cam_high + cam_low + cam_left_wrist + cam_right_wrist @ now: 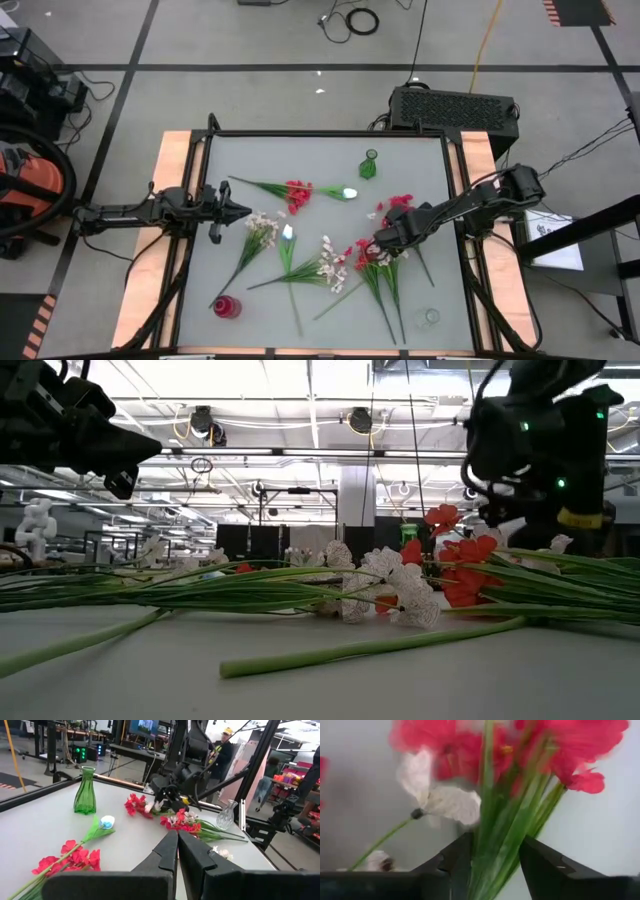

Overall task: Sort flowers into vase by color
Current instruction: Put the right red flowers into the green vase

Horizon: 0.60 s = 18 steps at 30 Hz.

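A: What is seen along the near edge of the table (420, 150)?

B: In the high view a red vase (226, 307) lies at seven o'clock and a clear vase (429, 318) at five o'clock. Nothing can be seen inside the clear one; the red one's inside cannot be made out. Bare surface is left between them, crossed only by stem ends.

A: And the middle?

B: The flowers (330, 262) are spread across it: pale sprays and white buds centre-left, red clusters toward three o'clock. The right gripper (376, 246) is placed over the red bunch; its fingers (457, 857) are parted about halfway, with several green stems between them. Whether the stems are pressed cannot be told.

A: The left side?

B: The left gripper (243, 211) is held at nine o'clock above bare table, its fingers (167, 850) closed together on nothing.

A: Farther back?

B: A red flower and a white bud lie near twelve o'clock. Beyond them a green vase (368, 166) stands upright, seemingly empty, with open surface all round it up to the far rim.
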Each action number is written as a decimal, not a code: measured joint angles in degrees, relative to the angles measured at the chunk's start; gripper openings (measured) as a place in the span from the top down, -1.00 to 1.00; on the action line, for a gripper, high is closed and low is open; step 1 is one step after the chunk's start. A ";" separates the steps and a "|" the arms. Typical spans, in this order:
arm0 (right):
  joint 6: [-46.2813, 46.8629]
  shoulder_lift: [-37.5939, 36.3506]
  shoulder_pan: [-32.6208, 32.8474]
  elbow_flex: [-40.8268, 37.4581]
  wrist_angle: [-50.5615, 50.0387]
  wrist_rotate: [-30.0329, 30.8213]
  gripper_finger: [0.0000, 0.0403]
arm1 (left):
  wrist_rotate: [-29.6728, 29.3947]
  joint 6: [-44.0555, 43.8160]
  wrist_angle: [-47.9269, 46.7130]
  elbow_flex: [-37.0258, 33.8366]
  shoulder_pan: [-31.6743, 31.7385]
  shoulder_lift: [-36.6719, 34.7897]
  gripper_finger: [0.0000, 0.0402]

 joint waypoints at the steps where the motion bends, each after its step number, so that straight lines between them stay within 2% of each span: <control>1: 0.04 -0.09 -0.04 -0.57 1.32 0.02 0.29 | 0.00 0.00 0.06 0.00 0.00 0.00 0.90; 6: 0.08 -0.69 -0.04 -1.67 3.26 0.00 0.49 | -0.03 0.06 0.06 0.00 0.00 0.00 0.90; 12: 0.10 -4.75 -0.13 -2.02 1.26 0.19 0.93 | -0.11 0.35 1.46 0.00 0.00 0.00 0.90; 18: 2.60 -12.18 -0.11 -1.74 -2.67 2.17 0.91 | -0.54 -1.20 4.80 0.16 0.00 -0.01 0.90</control>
